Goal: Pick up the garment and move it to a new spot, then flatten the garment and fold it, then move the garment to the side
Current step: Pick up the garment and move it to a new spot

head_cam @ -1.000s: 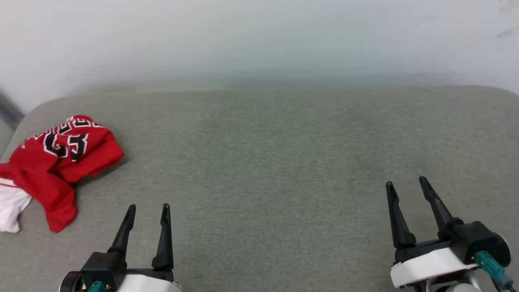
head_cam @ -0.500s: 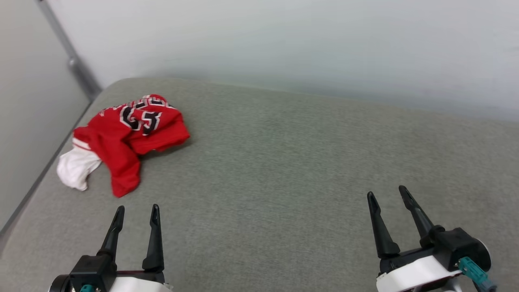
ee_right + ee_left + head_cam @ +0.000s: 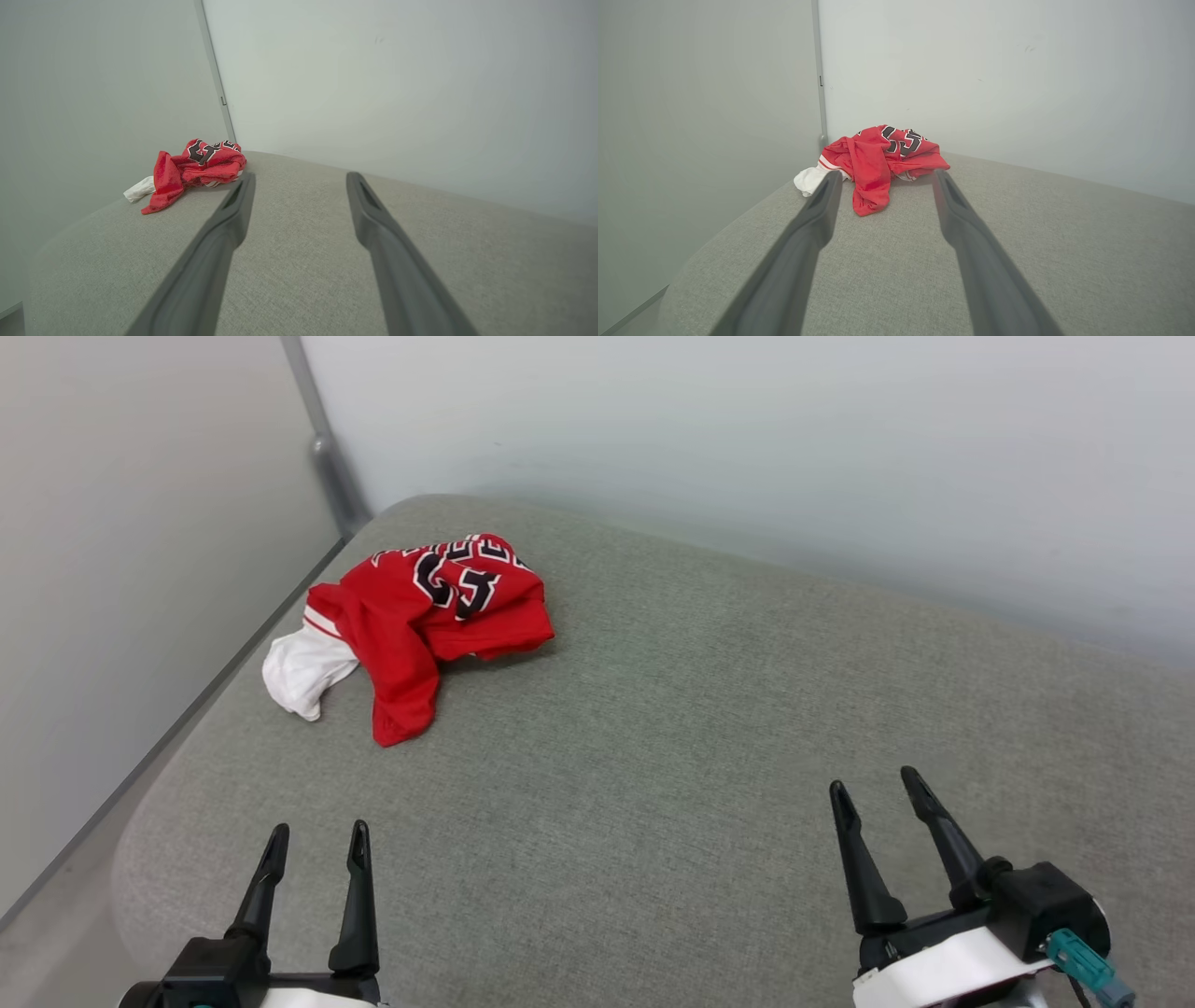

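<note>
Toward the far left corner of the grey upholstered surface [image 3: 653, 709], crumpled in a heap: the garment [image 3: 439, 611]. Red body bunched uppermost, with black-and-white numerals and lettering across the top folds, too creased to read in full. One white sleeve [image 3: 301, 674] spilling out on the side nearest the surface's left edge, with striped trim where it joins the red. One red flap trailing out toward the robot, flat on the fabric. Touched by neither gripper.

Low at the near left of the head view, the left gripper [image 3: 318, 831]: fingers spread apart with nothing between them, pointing up the view, over the surface close to its rounded near-left edge. Well apart from the garment but roughly in line with it. Seen from the left wrist view, the heap sits in the gap between the two fingertips, farther along the surface.

Low at the near right, the right gripper [image 3: 874, 781]: fingers likewise parted and empty, leaning slightly leftward in the head view. Farther from the garment than the left gripper. Seen from the right wrist view, the heap lies off to the left, beyond the left-hand finger.

Behind the surface, a plain pale wall [image 3: 747, 448]. On the left, a second pale wall [image 3: 140, 523], with a grey vertical strip [image 3: 327, 476] at the corner where the two meet, just behind the garment.
</note>
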Controlling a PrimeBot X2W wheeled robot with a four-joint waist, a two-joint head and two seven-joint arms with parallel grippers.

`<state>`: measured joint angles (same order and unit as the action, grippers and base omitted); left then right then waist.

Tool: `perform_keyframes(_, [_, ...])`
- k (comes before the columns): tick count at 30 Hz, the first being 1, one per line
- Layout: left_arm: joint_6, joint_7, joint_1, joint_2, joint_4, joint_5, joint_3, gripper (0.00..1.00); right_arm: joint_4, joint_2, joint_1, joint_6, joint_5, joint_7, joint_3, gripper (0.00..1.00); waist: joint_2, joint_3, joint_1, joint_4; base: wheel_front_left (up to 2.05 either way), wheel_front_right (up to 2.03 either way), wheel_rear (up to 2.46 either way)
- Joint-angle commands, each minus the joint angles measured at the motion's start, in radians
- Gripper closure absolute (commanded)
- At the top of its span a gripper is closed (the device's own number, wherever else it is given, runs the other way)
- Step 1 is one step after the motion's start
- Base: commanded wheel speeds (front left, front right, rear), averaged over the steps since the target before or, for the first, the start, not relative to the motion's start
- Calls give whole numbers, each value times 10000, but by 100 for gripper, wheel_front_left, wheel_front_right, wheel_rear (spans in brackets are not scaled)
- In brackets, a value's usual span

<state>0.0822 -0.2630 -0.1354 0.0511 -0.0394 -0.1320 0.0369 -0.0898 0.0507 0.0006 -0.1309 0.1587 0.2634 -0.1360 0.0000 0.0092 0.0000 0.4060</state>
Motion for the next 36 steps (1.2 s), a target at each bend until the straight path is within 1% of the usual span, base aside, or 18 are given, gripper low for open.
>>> perform_keyframes(1, [62, -28, -32, -10, -40, 15, -28, 0, 30, -9, 76, 3, 93, 23, -46, 0, 0, -5, 0, 102, 0, 0, 0])
perform_keyframes(5, [139, -28, -71, -10, 42, -67, -99, 0, -101, -8, 77, 5, 230, 21, -143, 0, 0, -14, 0, 238, 0, 0, 0])
perform_keyframes(10, [210, -28, -26, -10, -159, 227, -152, 0, -128, -9, 61, 3, 230, 21, -188, 0, 0, -10, 0, 311, 0, 0, 0])
perform_keyframes(12, [199, -28, -32, -12, -267, 288, -143, 0, -105, -9, 14, 3, 188, 23, -218, 0, 0, 44, 0, 290, 0, 0, 0])
perform_keyframes(16, [231, -28, 99, -10, -280, -32, -18, 0, -50, -8, -185, 3, 97, 21, -306, 0, 0, 290, 0, 125, 0, 0, 0])
perform_keyframes(19, [297, -28, 396, -10, -251, -140, 103, 0, 130, -8, -379, 5, -24, 23, -397, 0, 0, 672, 0, -96, 0, 0, 0])
perform_keyframes(22, [352, -26, 780, -10, -32, -532, 299, 0, 295, -6, -608, 5, -219, 21, -422, 0, 0, 1214, 0, -370, 0, 0, 0])
perform_keyframes(24, [394, -28, 1271, -4, 245, -1112, 622, 0, 466, -3, -842, 3, -415, 21, -413, 0, 0, 1666, 0, -580, 0, 0, 0])
perform_keyframes(25, [427, -28, 1601, -6, 322, -1162, 776, 0, 545, -3, -964, 3, -521, 23, -430, 0, 0, 1926, 0, -695, 0, 0, 0])
perform_keyframes(27, [469, -28, 2270, 171, 566, -1361, 1109, 0, 682, 0, -1163, 3, -726, 23, -502, 0, 0, 2409, 0, -914, 0, 0, 0])
perform_keyframes(29, [469, -28, 2893, 531, 943, -1589, 1288, 0, 813, 1, -1357, 3, -970, 21, -635, 0, 0, 2872, 0, -1130, 0, 0, 0])
perform_keyframes(31, [472, -29, 3752, 1158, 1612, -2098, 1107, 0, 939, 4, -1582, 3, -1176, 23, -668, 0, 0, 3281, 0, -1303, 0, 0, 0])
perform_keyframes(34, [476, 247, 5041, 2431, 2618, -3088, 627, 0, 1119, 27, -1831, 3, -1356, 21, -704, 0, 0, 3890, 0, -1611, 0, 0, 0])
perform_keyframes(36, [476, 945, 5828, 3367, 3222, -3837, 334, 0, 1236, 46, -2007, 3, -1451, 21, -750, 0, 0, 4286, 0, -1830, 0, 0, 0])
